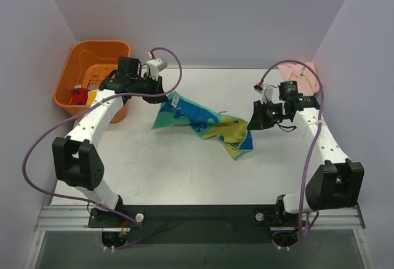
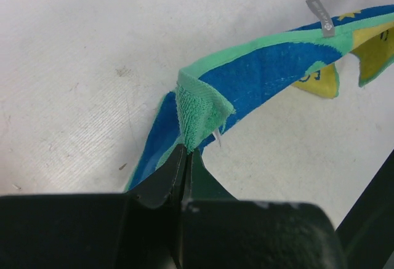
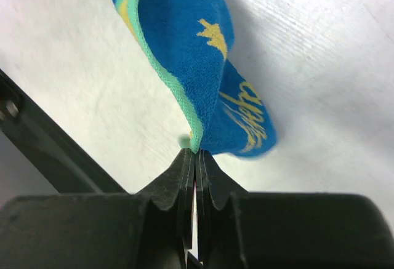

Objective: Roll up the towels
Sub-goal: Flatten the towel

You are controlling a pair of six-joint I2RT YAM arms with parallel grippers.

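The green and blue towel (image 1: 200,121), with yellow printed marks, is stretched between both grippers over the middle of the white table (image 1: 184,170). My left gripper (image 1: 164,100) is shut on its green left corner, as the left wrist view shows with the gripper (image 2: 186,150) pinching the towel (image 2: 258,78). My right gripper (image 1: 250,125) is shut on the towel's right edge, and the right wrist view shows the gripper (image 3: 196,152) pinching the towel (image 3: 178,41). The pale pink towel (image 1: 300,72) lies at the back right corner, partly behind the right arm.
An orange basket (image 1: 74,66) stands at the back left, with a red and blue item (image 1: 78,95) inside. Grey walls close in the table at the back and sides. A grey label (image 2: 321,18) hangs from the towel's edge.
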